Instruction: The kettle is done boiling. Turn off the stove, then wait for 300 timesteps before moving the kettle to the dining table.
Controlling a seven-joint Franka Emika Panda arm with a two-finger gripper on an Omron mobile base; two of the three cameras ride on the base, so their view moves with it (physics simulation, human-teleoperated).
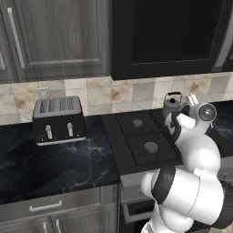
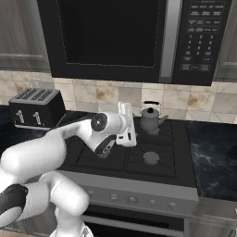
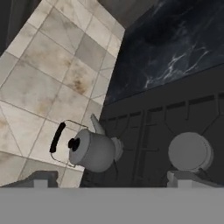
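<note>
The kettle (image 2: 150, 120) stands on a rear burner of the stove (image 2: 139, 155), close to the tiled backsplash (image 2: 185, 99). In the hand view it lies ahead of the gripper (image 3: 111, 177), offset toward the finger tip (image 3: 39, 178) at the lower left of that view, well apart from both tips. A bare grey burner cap (image 3: 190, 151) sits just ahead of the other tip.

The gripper is spread wide with nothing between the tips; treat it as empty.

Handling notes:

1. Expect a rigid metal body. It will not deform under the fingers, and its rounded, smooth wall will likely slip if squeezed directly.
2. Assume added weight from water inside. Liquid will shift if you tilt or jerk the load, so keep it upright.
3. Take hold at the thin black arched handle (image 3: 57, 137), at the top of the arch, so the body hangs centred below the fingers. The handle is narrow; centre it between the tips before closing.
4. Avoid the lid knob (image 3: 74, 144) and the spout (image 3: 96, 124); judged from their size, neither offers a secure purchase.

The knobs (image 2: 132, 199) sit on the silver front strip, on the near side of the cooktop. Whether any burner is lit cannot be determined from these views.
</note>
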